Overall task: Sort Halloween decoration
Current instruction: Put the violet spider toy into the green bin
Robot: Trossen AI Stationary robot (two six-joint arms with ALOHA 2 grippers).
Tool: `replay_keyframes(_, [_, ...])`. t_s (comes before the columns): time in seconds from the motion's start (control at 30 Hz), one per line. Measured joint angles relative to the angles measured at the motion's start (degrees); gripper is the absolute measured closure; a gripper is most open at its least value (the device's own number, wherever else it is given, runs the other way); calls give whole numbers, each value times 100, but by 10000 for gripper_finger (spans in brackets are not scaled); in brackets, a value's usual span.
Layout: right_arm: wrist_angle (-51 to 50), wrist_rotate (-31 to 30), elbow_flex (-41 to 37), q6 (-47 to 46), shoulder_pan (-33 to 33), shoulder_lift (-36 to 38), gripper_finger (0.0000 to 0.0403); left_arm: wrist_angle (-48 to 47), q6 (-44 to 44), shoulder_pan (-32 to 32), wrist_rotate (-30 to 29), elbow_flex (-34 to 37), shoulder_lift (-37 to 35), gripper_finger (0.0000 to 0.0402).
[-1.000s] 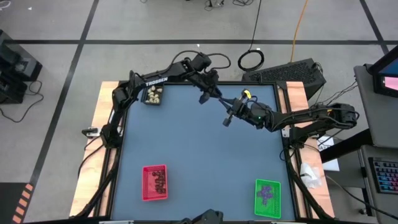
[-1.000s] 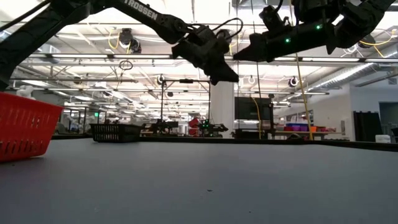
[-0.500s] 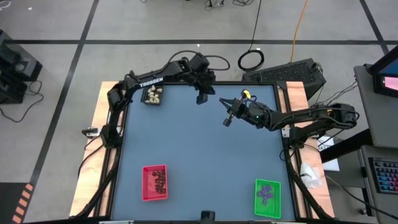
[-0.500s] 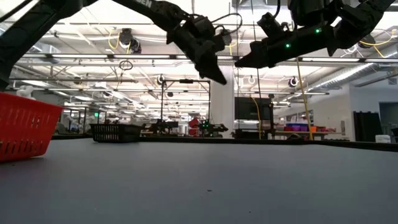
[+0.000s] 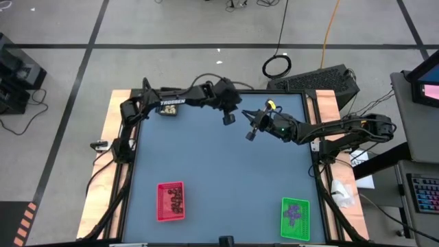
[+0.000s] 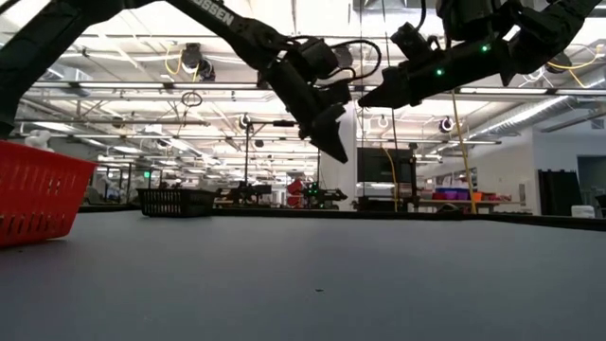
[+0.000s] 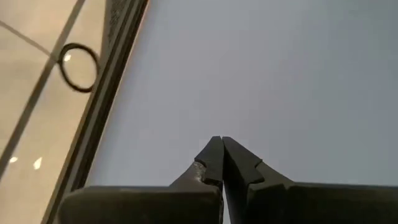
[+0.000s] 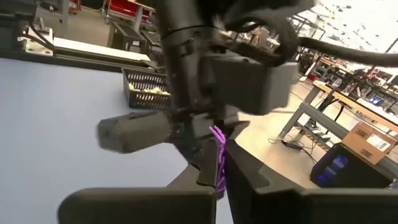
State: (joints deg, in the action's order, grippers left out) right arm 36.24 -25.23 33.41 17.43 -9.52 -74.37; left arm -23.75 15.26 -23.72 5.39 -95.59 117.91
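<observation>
Overhead first: both arms reach over the far half of the grey table [image 5: 219, 171]. Left gripper [image 5: 228, 119] hangs above the mat near the far edge, approx. mid-width, fingers pressed together w/ nothing visible between them. Right gripper [image 5: 251, 134] sits just beside it, a bit nearer the middle of the table, tips apart from the left one. Black tray [image 5: 168, 106] w/ cream-white lumps is at the far left corner, partly under the left arm. Red tray [image 5: 171, 201] holding black lumps is near-left; green tray [image 5: 295, 218] w/ purple bits is near-right. All three are well apart from both grippers.

Low view: left gripper [image 6: 333, 149] points down and hangs well clear of the tabletop, tips together. Right gripper [image 6: 365, 98] is higher, aimed toward the left arm. Red tray [image 6: 43, 194] is at the left edge; black tray [image 6: 177, 201] stands farther back.

Left wrist: left gripper [image 7: 218, 148] has both fingers touching, holding nothing, bare grey mat beyond, w/ a black cable loop [image 7: 79, 66] on the floor past the table edge.

Right wrist: right gripper [image 8: 219, 163] is pinching a flat purple bit [image 8: 219, 155], which sticks out past its tips. Left arm fills the space just ahead; black tray [image 8: 148, 89] w/ cream lumps sits behind it.
</observation>
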Motion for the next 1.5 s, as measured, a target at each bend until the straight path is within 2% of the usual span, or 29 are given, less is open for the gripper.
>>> replay_keyframes(0.23, [-105, -1, 2, -4, 0, 0, 399, 694, -186, 193, -657, 1018, -502, 401])
replay_keyframes(0.4, [-135, 41, 2, -16, 9, 0, 399, 882, -400, 369, -804, 2019, -1340, 402])
replay_keyframes(0.5, [-97, 305, 2, -46, 22, 0, 399, 1101, -608, 550, -905, 2683, -1923, 402])
replay_keyframes(0.6, [-86, 304, 2, -47, 77, 2, 399, 1691, -885, 825, -1128, 3418, -2525, 402])
replay_keyframes(0.8, [-196, 304, 2, -175, 290, 2, 399, 3019, -898, 1508, -1711, 4912, -3492, 402])
replay_keyframes(0.97, [-553, 299, 10, -425, 581, 12, 399, 3624, -1044, 2106, -2092, 5730, -4016, 402])
replay_keyframes(1.07, [-1262, 297, 252, -632, 803, 46, 399, 3958, -1148, 2433, -2295, 6097, -4271, 402])
replay_keyframes(1.23, [-3037, 295, 950, -1239, 1327, 105, 399, 4259, -1198, 2893, -2381, 6470, -4569, 402])
replay_keyframes(1.5, [-5647, 382, 1892, -2947, 2352, 106, 399, 4601, -1193, 3626, -2533, 6697, -4815, 402])
